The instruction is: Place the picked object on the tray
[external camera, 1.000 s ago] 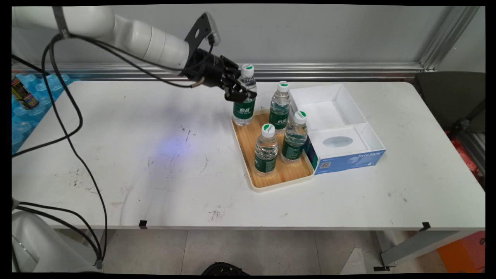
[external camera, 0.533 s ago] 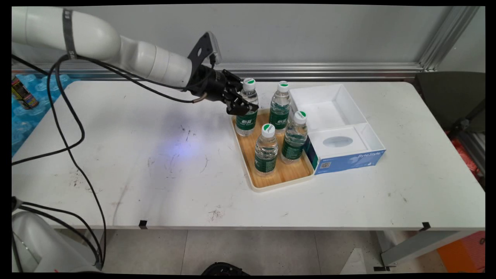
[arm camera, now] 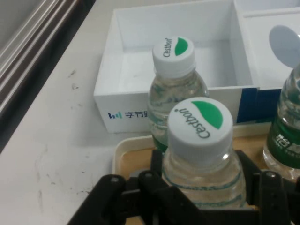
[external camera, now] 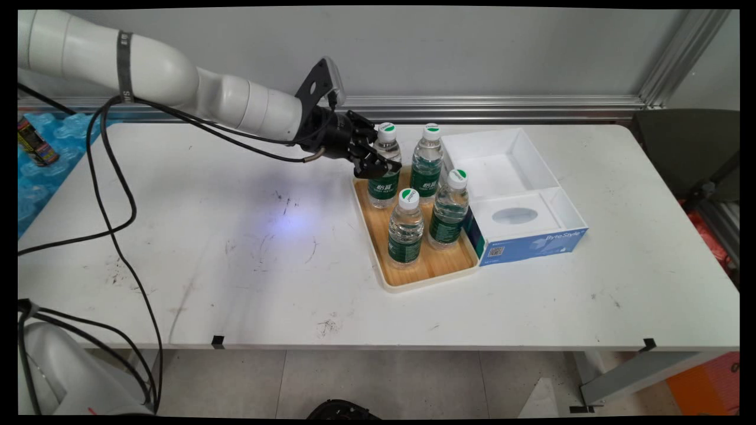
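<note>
At the far left edge a can (external camera: 35, 141) stands on a blue sheet beyond the table (external camera: 236, 265); black cables (external camera: 112, 195) hang from the white arm (external camera: 177, 88), which reaches in from the upper left towards the table's middle; the gripper (external camera: 371, 164) is at the far left corner of the wooden tray (external camera: 407, 286), its fingers closed narrowly on the clear shoulder of a water bottle (external camera: 384, 188), just under the white and green cap; in the hand view the black fingers (arm camera: 157, 166) press on both sides of that bottle, which stands upright; its base is inside the tray's rim, but I cannot tell whether it rests on the wood or hangs just above it; to the right, three more bottles stand free in the tray: the back bottle (external camera: 426, 162) near the held one, the front left bottle (external camera: 406, 227) and the front right bottle (external camera: 449, 209) close together nearer the camera; so all four bottles are within the tray and only the gripped one is not yet let go; touching the tray's right side is the open white and blue box (external camera: 531, 245), with two compartments, the far one bare, the near one showing a grey oval
</note>
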Action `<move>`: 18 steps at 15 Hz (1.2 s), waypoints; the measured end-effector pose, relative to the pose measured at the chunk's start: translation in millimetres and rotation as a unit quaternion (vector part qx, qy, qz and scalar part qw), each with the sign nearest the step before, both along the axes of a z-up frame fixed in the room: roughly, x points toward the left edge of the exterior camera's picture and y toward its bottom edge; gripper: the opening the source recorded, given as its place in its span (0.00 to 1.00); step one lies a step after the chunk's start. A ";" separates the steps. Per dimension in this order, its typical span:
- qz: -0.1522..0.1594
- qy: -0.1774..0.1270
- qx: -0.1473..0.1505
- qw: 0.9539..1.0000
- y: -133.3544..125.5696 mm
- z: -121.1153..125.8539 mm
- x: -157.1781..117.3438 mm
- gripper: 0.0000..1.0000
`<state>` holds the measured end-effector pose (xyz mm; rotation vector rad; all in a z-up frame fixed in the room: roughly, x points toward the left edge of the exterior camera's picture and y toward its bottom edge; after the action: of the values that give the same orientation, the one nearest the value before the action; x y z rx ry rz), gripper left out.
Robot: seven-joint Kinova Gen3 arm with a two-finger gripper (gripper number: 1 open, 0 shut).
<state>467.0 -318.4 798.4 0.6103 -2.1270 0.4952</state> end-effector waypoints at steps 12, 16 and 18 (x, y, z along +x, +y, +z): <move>-0.001 -0.006 0.000 1.000 -4.5 -13.5 3.0 0.00; -0.004 -0.011 0.002 1.000 -4.9 -17.3 3.5 0.00; -0.005 -0.012 0.002 1.000 -5.2 -18.4 3.5 0.00</move>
<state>470.6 -323.6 779.9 0.5995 -2.1539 0.4946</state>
